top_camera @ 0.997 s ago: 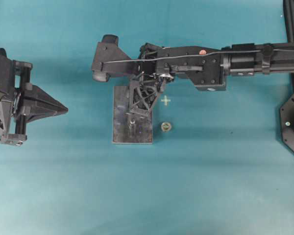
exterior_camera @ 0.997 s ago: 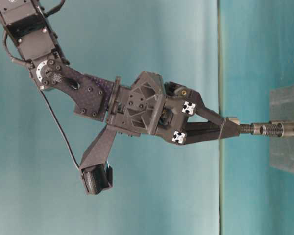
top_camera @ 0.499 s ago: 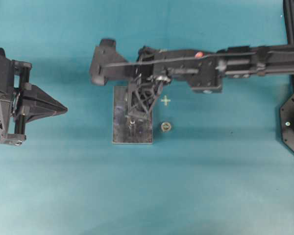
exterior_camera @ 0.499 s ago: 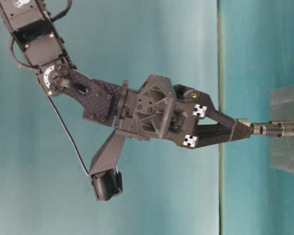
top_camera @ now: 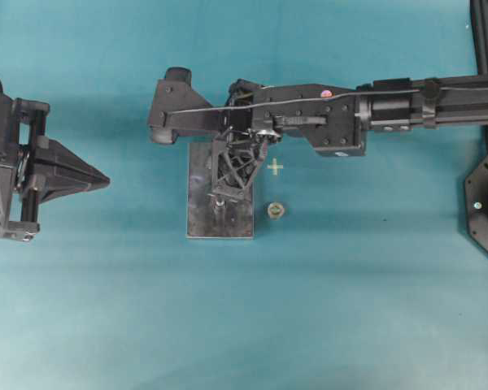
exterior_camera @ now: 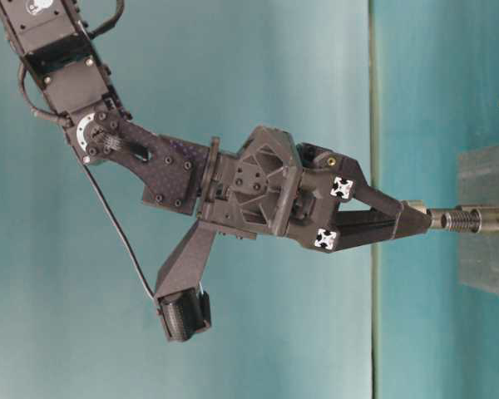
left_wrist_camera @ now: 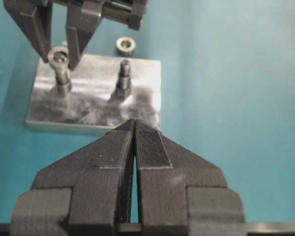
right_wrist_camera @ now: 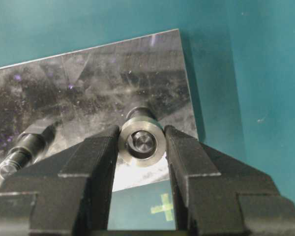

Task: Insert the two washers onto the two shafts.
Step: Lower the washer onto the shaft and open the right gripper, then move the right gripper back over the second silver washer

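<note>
Centrally, right gripper (right_wrist_camera: pixel 141 147) clamps silver metal ring washer (right_wrist_camera: pixel 141 143) over steel shaft (exterior_camera: pixel 461 219); left gripper (left_wrist_camera: pixel 134 129) pressed together; no readable writing.

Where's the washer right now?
The washer sits pinched between the right gripper fingers, directly over the top of a shaft on the metal base plate, as the right wrist view shows; another ring lies on the table beside the plate.

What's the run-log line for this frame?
right gripper: shut on silver metal washer, over shaft top | left gripper: shut, idle | spare metal ring: on table beside grey metal base plate
</note>
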Controlling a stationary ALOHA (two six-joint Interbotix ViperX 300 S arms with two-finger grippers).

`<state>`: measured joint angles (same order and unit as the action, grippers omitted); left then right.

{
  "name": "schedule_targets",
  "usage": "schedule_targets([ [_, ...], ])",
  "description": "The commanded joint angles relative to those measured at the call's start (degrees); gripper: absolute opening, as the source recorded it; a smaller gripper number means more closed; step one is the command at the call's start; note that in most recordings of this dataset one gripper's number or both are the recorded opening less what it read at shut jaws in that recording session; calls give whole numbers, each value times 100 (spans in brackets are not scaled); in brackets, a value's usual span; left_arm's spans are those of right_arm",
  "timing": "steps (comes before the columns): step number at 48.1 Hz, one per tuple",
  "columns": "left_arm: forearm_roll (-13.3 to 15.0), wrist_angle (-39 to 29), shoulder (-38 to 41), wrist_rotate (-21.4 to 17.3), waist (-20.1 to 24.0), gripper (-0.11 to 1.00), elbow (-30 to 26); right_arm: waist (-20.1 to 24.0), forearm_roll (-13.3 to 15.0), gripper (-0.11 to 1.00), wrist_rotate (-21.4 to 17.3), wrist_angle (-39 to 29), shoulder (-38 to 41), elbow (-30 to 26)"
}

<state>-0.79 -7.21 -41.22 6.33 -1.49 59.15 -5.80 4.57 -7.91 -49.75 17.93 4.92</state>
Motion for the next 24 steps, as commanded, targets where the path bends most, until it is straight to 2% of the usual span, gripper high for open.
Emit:
schedule_targets([
  [1, -9, 44, -9, 9, 0, 0, -79, 9, -18, 34, 35, 0, -88, -167],
  [4, -9, 53, -9, 9, 0, 0, -88, 0, -53, 37, 35, 0, -79, -193],
  [10, -9, 44, -9, 9, 0, 0, -88, -44, -220, 74, 35, 18, -62, -237],
  [12, -9, 44, -9, 9, 0, 0, -88, -62, -246, 83, 35, 0, -53, -255],
  [24, -9, 53, -26, 9, 0, 0, -70, 97, -422, 77, 53, -202, -44, -255],
])
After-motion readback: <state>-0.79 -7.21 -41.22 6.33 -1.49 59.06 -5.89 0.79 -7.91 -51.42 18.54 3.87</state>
